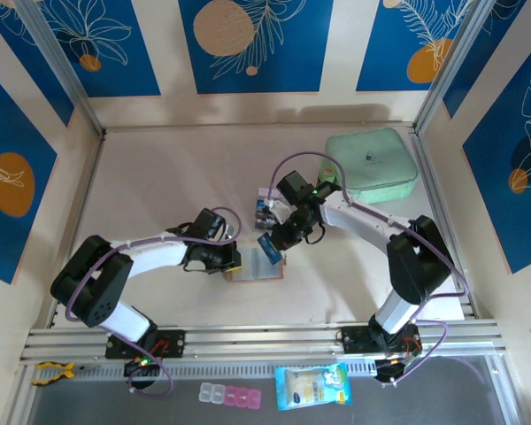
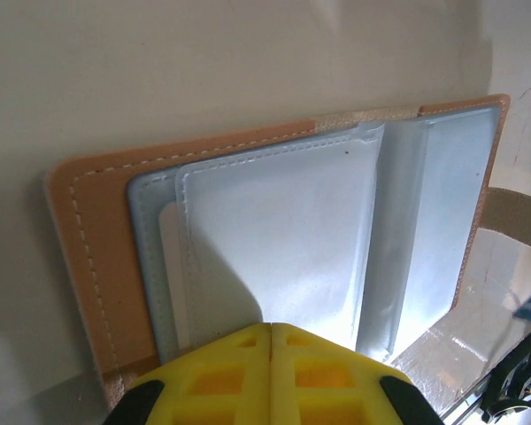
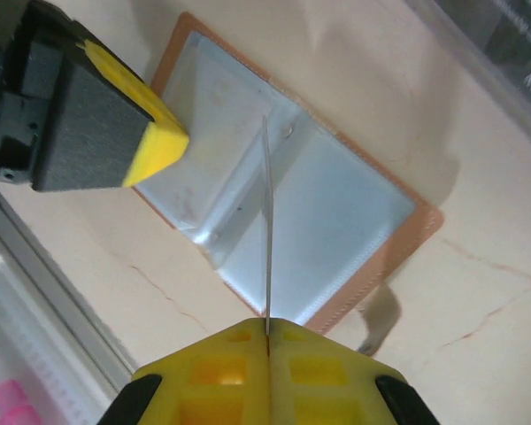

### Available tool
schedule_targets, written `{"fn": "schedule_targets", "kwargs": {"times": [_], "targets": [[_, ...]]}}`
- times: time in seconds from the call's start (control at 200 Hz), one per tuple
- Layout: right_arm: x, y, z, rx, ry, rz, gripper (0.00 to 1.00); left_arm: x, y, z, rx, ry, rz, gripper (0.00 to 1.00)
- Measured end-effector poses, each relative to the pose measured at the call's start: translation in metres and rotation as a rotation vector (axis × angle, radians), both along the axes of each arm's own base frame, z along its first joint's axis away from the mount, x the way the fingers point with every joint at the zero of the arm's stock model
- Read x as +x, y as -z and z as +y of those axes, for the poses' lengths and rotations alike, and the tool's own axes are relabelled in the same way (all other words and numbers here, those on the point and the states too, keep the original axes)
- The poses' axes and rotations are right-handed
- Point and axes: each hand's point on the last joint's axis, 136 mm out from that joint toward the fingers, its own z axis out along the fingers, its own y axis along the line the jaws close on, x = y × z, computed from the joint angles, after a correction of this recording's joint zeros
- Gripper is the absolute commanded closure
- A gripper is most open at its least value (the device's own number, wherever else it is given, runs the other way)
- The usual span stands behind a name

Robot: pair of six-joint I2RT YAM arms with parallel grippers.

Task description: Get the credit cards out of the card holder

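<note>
Card holder (image 1: pixel 258 268) lay open, flat on the table (image 1: pixel 159 177) between the two arms, tan leather edge outward and grey pockets facing up.

Left gripper (image 1: pixel 233 258): jaws closed, apparently on the edge of the card holder. In the left wrist view its yellow fingers (image 2: pixel 239 376) met along one seam over the near edge of the card holder (image 2: pixel 292 239). From the right wrist view the left gripper (image 3: pixel 159 146) sat on the corner of one page; firm contact could not be confirmed.

Right gripper (image 1: pixel 273 243): jaws clamped on a blue credit card (image 1: pixel 266 250). In the right wrist view the card (image 3: pixel 267 221) showed edge-on, a thin line rising from the fingers (image 3: pixel 221 372), held above the spine of the card holder (image 3: pixel 336 221) and clear of the pockets.

A clear box lay on the table just beyond the holder. The mint-green zip case (image 1: pixel 372 166) sat well apart at far right.
</note>
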Motion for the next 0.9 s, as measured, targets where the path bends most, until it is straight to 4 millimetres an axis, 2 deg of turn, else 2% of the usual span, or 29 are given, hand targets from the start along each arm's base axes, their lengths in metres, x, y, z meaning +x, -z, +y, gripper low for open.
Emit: {"fn": "schedule_targets", "kwargs": {"times": [0.225,0.475,0.715,0.9], "targets": [[-0.004,0.000,-0.011,-0.071,-0.262,-0.085,1.00,0.001,-0.002,-0.001,-0.004,0.000,-0.007,0.94],[0.011,-0.013,-0.018,-0.112,-0.445,-0.211,1.00,0.004,-0.015,-0.002,-0.025,-0.004,-0.047,0.93],[0.060,-0.035,-0.028,-0.112,-0.454,-0.316,1.00,0.007,-0.029,-0.001,-0.041,-0.011,-0.088,0.92],[0.102,-0.044,-0.031,-0.114,-0.443,-0.371,1.00,0.007,-0.033,0.002,-0.035,-0.018,-0.099,0.92]]}}
